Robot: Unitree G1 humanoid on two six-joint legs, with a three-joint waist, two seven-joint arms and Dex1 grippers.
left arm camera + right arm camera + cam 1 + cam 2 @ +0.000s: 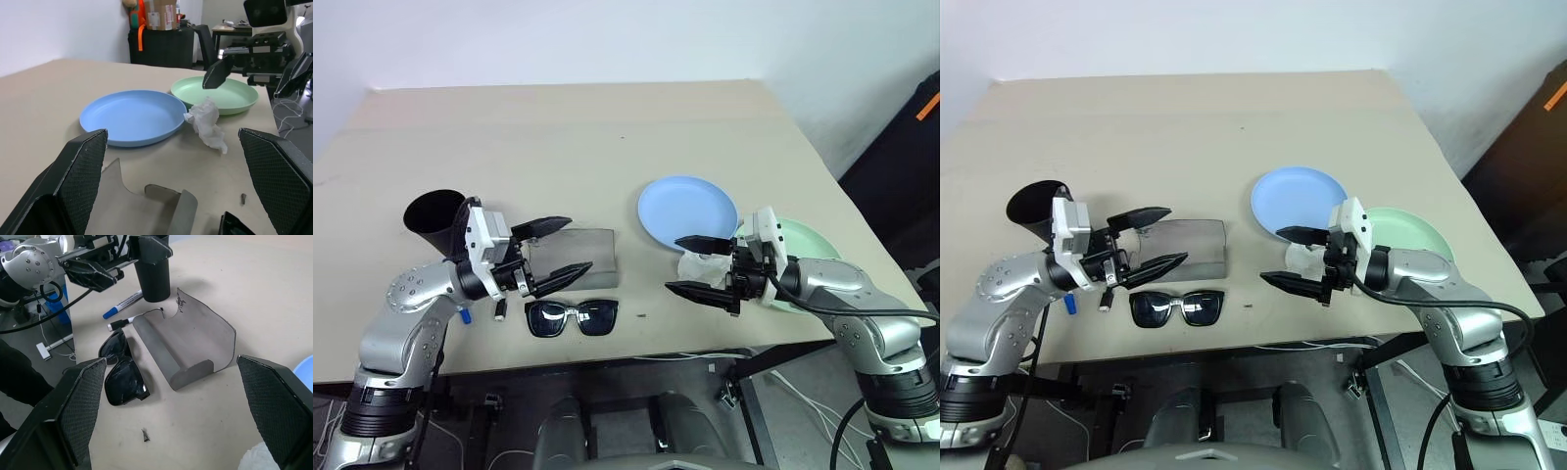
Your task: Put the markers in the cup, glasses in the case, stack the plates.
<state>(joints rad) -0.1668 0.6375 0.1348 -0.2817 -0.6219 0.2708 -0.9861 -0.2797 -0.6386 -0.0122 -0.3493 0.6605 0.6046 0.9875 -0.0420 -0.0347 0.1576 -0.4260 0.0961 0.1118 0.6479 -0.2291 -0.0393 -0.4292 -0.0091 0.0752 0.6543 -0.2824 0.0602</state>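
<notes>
Two markers [123, 306] lie flat beside the black cup [152, 273], just left of the sunglasses [572, 317] at the table's near edge; the grey case [188, 345] lies open between them and the plates. Both the left gripper [554, 250] and right gripper [697, 264] hover spread wide and empty. Light, slim and likely to roll, each marker wants a mid-barrel pinch. A crumpled tissue [208, 123] sits against the blue plate [686, 210], near the green plate [217, 93].

Open grey case [579, 257] behind glasses [572, 317], blue plate [687, 210] beside green plate [811, 245]
</notes>
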